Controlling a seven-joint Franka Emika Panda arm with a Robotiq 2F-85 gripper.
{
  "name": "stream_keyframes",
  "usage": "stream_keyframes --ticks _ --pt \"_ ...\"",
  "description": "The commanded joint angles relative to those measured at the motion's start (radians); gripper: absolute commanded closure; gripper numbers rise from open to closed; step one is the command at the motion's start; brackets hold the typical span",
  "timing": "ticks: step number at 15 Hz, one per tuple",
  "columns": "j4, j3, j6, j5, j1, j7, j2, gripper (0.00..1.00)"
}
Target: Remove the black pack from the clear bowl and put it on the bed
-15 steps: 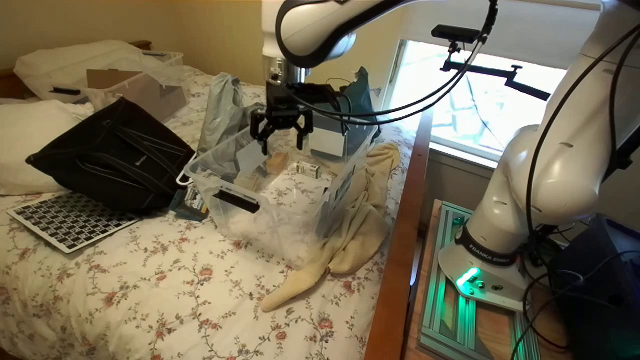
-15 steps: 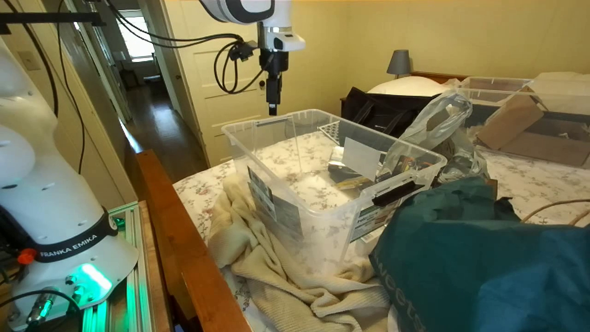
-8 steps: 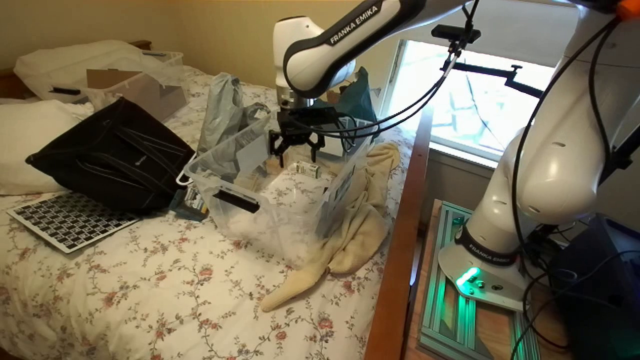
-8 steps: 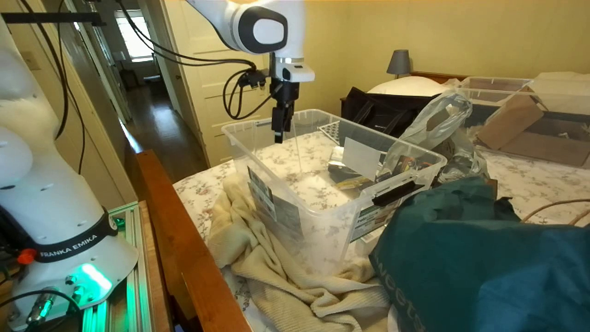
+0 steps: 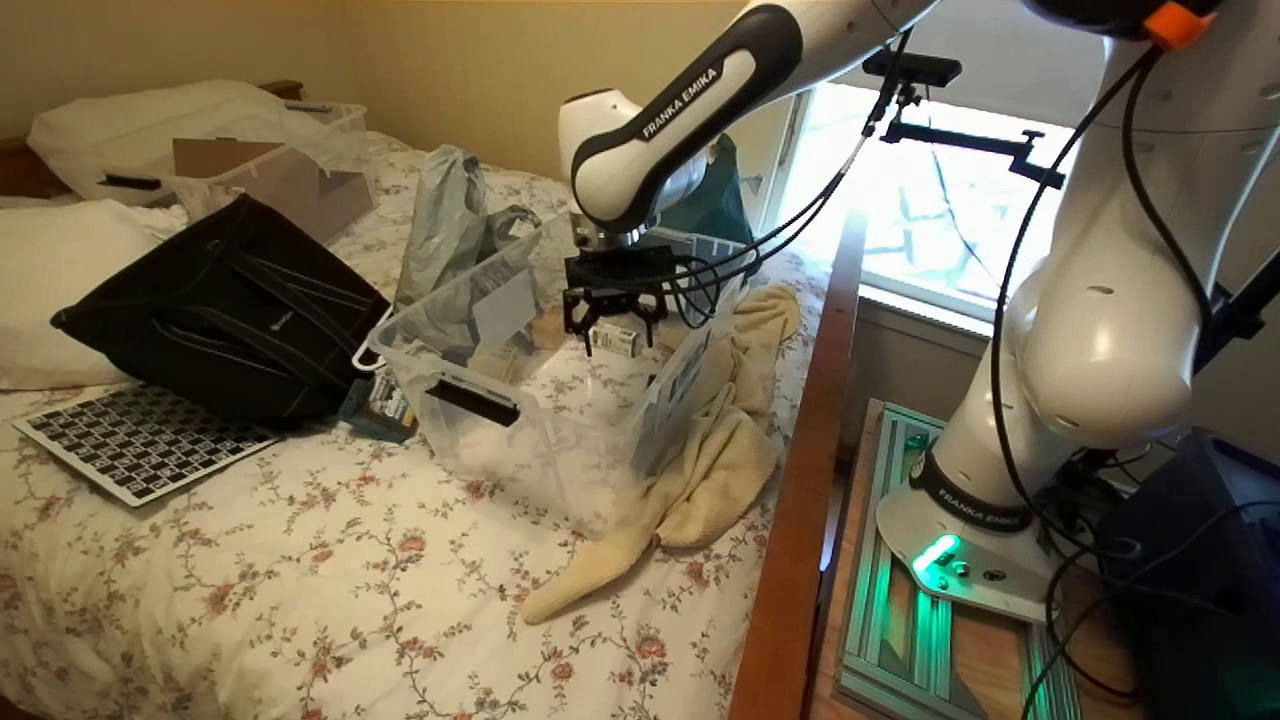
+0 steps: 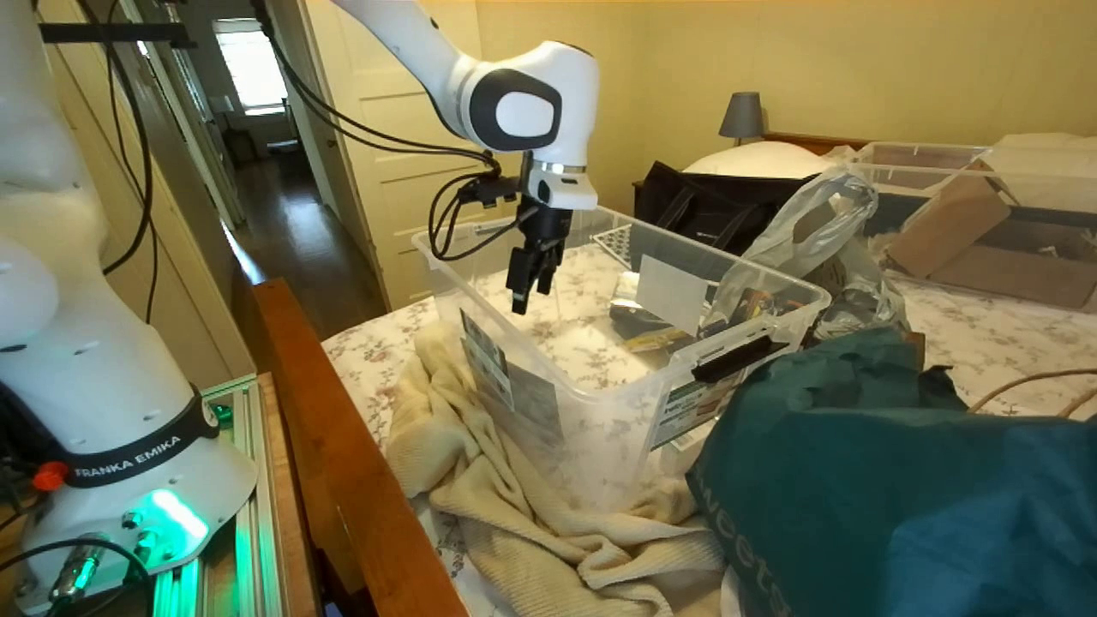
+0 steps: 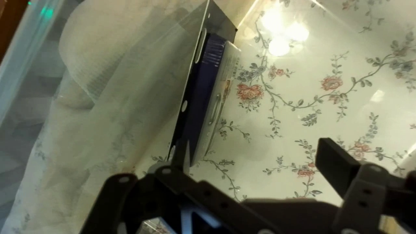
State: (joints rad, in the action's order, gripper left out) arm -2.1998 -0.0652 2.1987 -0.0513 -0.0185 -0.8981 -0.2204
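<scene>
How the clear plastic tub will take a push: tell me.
The clear plastic tub is probably stiff: its rim runs straight along the long sides. Likely light for its size, since its walls look thin and see-through. It seems apter to slide than tip, being wider than tall, though the cream knit cloth bunched beside it might drag.

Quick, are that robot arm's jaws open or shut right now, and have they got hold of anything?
Gripper: open, its jaws spread apart with nothing held.

The bed carries the clear tub; just beside it, on opposite sides, a cream blanket and a plastic bag; farther off, a checkered board.
</scene>
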Motion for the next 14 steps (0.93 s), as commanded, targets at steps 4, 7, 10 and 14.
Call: stream_keyframes --ticks 4,7,10,14 --pt "0.004 -0.007 -0.012 0.000 -0.001 -0.023 -0.010 0.00" --pt "0.013 -0.008 -0.018 0.002 0.000 -0.027 -0.027 0.00" --pt "0.019 -0.008 -0.016 -0.006 0.003 -0.018 -0.057 0.00" --pt "0.014 -0.009 -0.016 -0.022 0.008 0.002 -0.091 0.00"
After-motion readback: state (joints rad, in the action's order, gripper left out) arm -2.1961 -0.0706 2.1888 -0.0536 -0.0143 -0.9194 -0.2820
